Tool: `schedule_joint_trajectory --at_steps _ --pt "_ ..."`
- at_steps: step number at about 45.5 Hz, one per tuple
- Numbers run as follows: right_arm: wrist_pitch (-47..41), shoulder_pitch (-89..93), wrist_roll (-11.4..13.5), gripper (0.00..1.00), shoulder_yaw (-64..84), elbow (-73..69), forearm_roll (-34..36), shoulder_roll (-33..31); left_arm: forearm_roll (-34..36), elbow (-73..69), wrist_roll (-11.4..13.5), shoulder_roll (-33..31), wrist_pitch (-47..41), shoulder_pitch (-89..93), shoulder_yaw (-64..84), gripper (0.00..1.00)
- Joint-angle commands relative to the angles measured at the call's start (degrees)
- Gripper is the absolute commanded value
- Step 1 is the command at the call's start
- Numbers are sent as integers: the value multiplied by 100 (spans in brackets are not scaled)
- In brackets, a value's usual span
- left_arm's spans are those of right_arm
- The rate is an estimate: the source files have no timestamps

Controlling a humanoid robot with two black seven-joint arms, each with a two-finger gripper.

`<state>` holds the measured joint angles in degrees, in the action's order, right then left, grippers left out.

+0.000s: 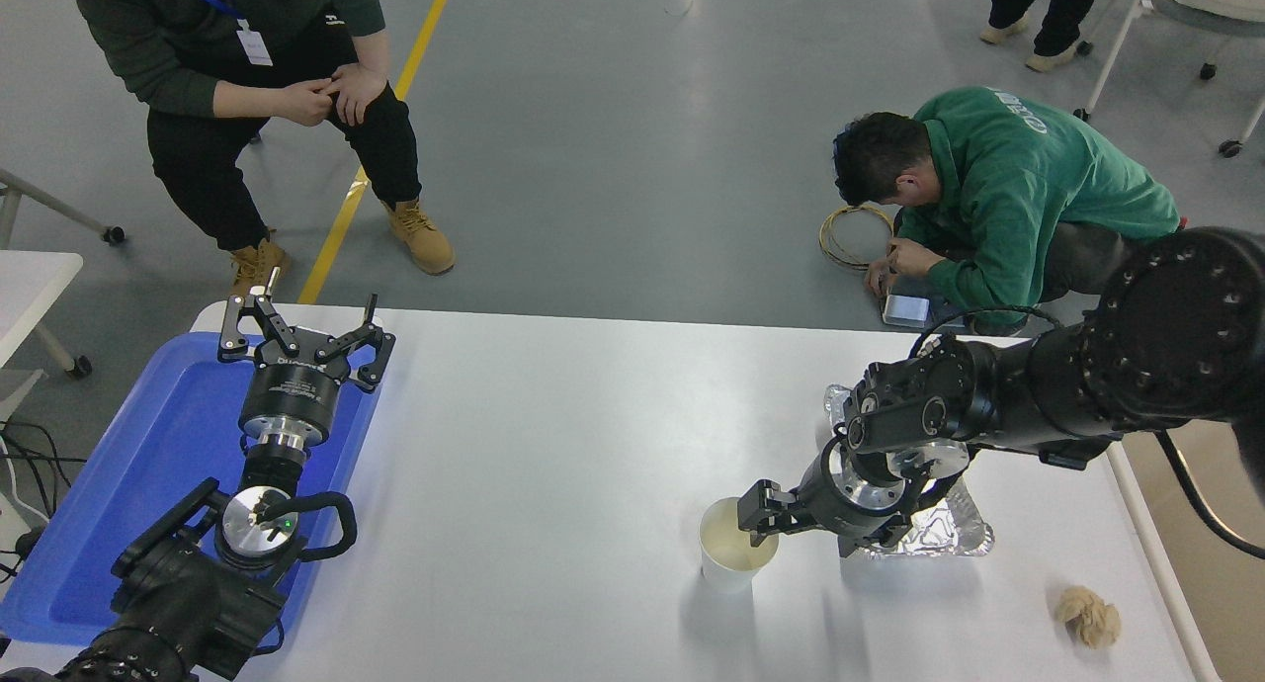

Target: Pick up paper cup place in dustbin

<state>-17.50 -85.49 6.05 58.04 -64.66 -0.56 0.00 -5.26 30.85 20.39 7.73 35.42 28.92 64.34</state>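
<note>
Paper cup (729, 557) upright on the white table (553, 445), near the front edge, right of the middle. Right gripper (759, 520) low at the cup's right rim, one finger seemingly over the cream inside; not possible to tell if the fingers are apart or closed. Foil tray (964, 532) just behind the right arm, mostly hidden by it. Crumpled paper ball (1088, 616) further right, well apart from the cup. Dustbin (1201, 563) at the right end of the table, only a strip visible. Left gripper (304, 332) parked over the blue tray (128, 484), fingers spread apart. Three people beyond the table's far side.
</note>
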Motion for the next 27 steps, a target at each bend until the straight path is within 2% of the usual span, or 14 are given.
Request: schedule_joint_trajectory --at_steps 1,4,5,8,14,27 --pt "107 94 -16 19 -56 68 -533 0 -1 0 0 1 0 0 0 100" --pt "107 77 -16 14 -47 68 -568 0 -1 0 0 1 0 0 0 100" --pt "107 59 -25 8 -47 68 -577 0 -1 0 0 1 0 0 0 100" --pt "98 41 -34 0 -47 59 -577 0 -1 0 0 1 0 0 0 100" --pt "89 -11 -280 0 -29 59 -586 0 -1 0 0 1 0 0 0 100" --pt "80 -187 -315 0 -29 15 -577 0 -1 0 0 1 0 0 0 100"
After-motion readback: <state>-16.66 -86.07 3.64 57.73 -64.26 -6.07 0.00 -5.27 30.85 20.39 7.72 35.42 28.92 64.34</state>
